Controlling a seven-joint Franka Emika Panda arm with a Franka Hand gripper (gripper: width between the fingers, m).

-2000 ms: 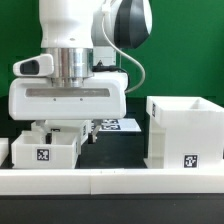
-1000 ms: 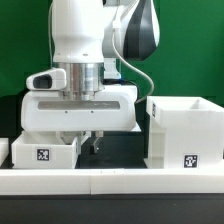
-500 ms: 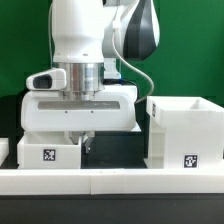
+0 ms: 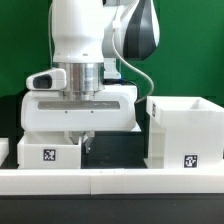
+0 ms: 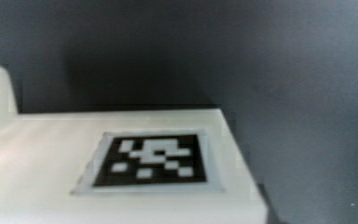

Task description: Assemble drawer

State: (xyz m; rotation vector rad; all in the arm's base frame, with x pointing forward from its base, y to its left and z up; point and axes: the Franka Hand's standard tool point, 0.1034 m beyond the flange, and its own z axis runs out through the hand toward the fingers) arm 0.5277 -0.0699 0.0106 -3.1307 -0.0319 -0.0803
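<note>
In the exterior view a shallow white tray (image 4: 45, 152) with a square tag stands at the front left. My gripper (image 4: 82, 142) hangs straight down over its right wall. One light grey finger (image 4: 86, 145) shows just outside that wall and the other is hidden inside the tray. The jaws stand close together on the wall. The tall white casing (image 4: 185, 130), open on top and tagged, stands apart at the exterior view's right. The blurred wrist view shows a white tagged surface (image 5: 153, 160) on the dark table; no fingers show there.
A low white border rail (image 4: 110, 182) runs along the front. A small white piece (image 4: 4, 150) shows at the exterior view's left edge. Dark table (image 4: 115, 152) lies between tray and casing. My wide white hand (image 4: 80, 108) hides what lies behind it.
The arm moved to the exterior view's right and came down beside the tray. In the last second the visible finger closed inward against the tray's right wall; the hand barely moved.
</note>
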